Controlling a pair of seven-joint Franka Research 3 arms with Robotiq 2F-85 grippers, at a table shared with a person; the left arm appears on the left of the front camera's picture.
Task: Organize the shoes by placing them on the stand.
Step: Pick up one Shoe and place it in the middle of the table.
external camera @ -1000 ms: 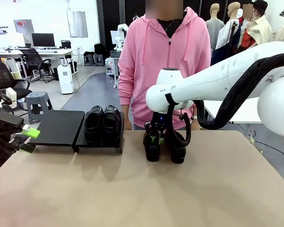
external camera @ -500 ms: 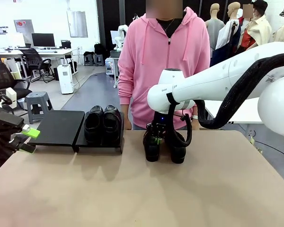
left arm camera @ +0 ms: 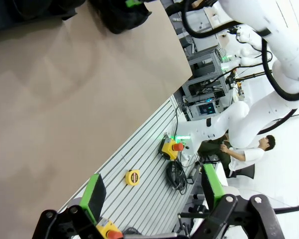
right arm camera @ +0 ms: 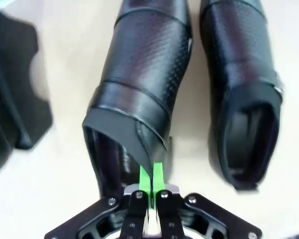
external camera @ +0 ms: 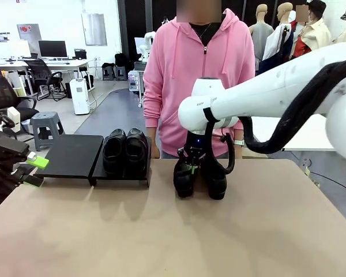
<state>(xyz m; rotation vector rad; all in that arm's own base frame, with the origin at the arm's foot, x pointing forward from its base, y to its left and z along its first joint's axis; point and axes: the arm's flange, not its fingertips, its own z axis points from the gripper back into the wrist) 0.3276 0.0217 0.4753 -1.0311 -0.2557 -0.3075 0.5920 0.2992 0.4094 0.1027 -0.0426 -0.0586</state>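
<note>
Shoes (external camera: 135,150) paired on stand (external camera: 72,154) in front view, wrist view: right fingers (right arm camera: 145,181) pinching loafer (right arm camera: 144,74) rim, left fingers (left arm camera: 95,191) apart.

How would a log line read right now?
right gripper: shut on glossy black leather loafer | left gripper: open | matte black stand: holds two loafers

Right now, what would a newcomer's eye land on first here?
The right gripper, pinched shut on the rim of one black loafer mid-table, its mate alongside. Just behind stands a person in a pink hoodie. Another pair of loafers sits on the stand, on its right panel.
</note>
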